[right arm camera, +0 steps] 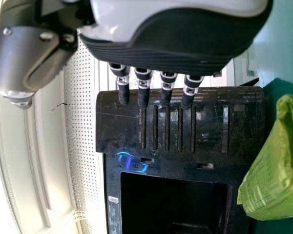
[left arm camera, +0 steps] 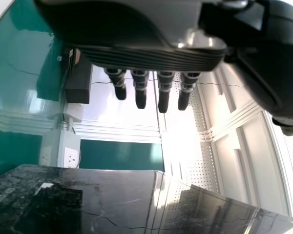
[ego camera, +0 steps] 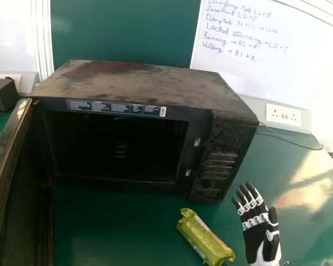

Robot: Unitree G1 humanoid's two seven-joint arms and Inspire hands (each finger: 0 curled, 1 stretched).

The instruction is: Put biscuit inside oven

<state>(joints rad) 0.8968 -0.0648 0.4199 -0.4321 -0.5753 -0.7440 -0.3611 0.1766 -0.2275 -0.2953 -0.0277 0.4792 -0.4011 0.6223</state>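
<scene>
My right hand stands at the lower right in the head view, its fingers straight, just right of the green biscuit packet, not holding it. The packet lies on the table in front of the black oven, whose door hangs open on the left and whose cavity is dark. In the right wrist view my right hand has straight fingers in front of the oven's control panel, with the packet beside it. My left hand has its fingers extended, near a dark glossy surface.
Green table lies under the oven and packet. A dark box stands at the far left. Behind the oven are a whiteboard and a socket panel, with a cable running along the table at the right.
</scene>
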